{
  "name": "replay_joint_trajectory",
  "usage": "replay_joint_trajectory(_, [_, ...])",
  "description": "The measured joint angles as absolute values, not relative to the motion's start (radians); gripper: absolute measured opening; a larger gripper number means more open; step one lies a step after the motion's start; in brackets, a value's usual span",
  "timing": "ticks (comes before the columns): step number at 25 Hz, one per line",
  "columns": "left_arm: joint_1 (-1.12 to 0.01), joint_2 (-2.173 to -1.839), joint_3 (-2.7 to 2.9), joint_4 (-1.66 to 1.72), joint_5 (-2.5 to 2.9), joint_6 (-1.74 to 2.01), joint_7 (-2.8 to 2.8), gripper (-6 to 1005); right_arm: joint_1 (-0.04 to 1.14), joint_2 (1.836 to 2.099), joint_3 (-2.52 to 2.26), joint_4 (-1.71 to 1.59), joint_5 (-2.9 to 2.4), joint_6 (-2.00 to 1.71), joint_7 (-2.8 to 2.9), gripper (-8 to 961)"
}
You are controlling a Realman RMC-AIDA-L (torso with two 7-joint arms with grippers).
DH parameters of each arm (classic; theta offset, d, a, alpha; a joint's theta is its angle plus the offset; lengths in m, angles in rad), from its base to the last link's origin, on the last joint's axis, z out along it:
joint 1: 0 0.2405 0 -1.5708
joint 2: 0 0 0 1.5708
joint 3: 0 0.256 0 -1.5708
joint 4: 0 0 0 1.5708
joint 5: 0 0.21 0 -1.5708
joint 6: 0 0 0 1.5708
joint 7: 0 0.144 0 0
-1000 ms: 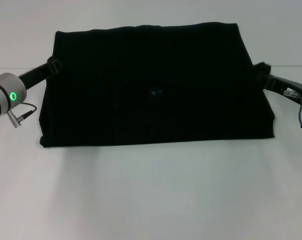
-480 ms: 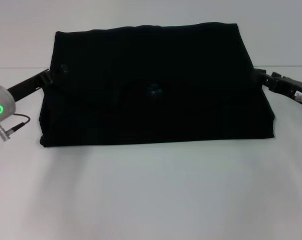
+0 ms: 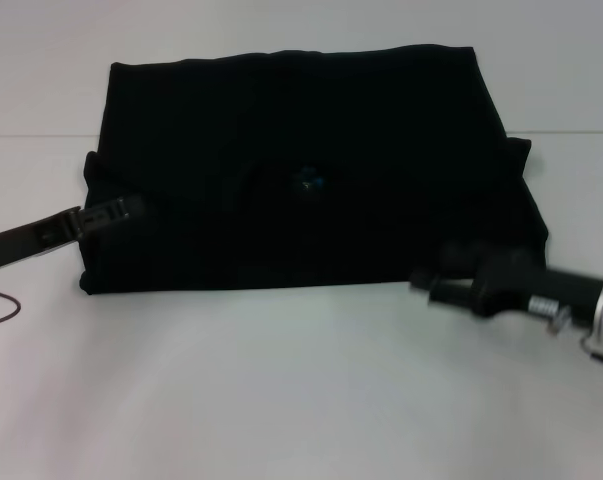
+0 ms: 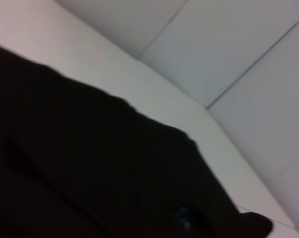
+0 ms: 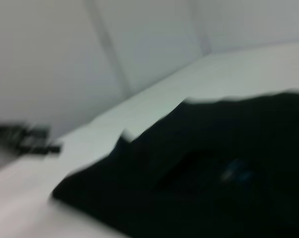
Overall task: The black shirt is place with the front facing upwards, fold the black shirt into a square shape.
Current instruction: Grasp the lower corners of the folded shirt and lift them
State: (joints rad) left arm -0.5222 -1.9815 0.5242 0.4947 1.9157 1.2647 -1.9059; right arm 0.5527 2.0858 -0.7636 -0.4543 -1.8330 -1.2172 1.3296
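In the head view the large plain black cotton shirt (image 3: 301,170), folded into a wide block, shows no readable lettering; only a tiny blue speck near its middle can be made out, too small to identify. The slim dark left gripper (image 3: 116,212) lies against the shirt's left edge, black on black, so how its fingers stand cannot be told, and its arm is cut off by the picture's edge. The dark right gripper (image 3: 443,283) at the shirt's near right corner is blurred. The right wrist view is smeared, with an unidentifiable dark shape far off.
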Motion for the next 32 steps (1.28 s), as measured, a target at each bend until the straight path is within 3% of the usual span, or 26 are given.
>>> replay_joint_trajectory(20, [-0.550, -2.015, 0.558, 0.485, 2.047, 0.951, -1.908, 795, 0.559, 2.097, -0.859, -0.402, -1.837, -1.221, 1.217, 777])
replay_joint_trajectory(32, [-0.552, -2.016, 0.594, 0.464, 2.048, 0.935, -1.920, 767, 0.565, 2.097, -0.857, -0.405, -1.831, -1.220, 1.227, 775])
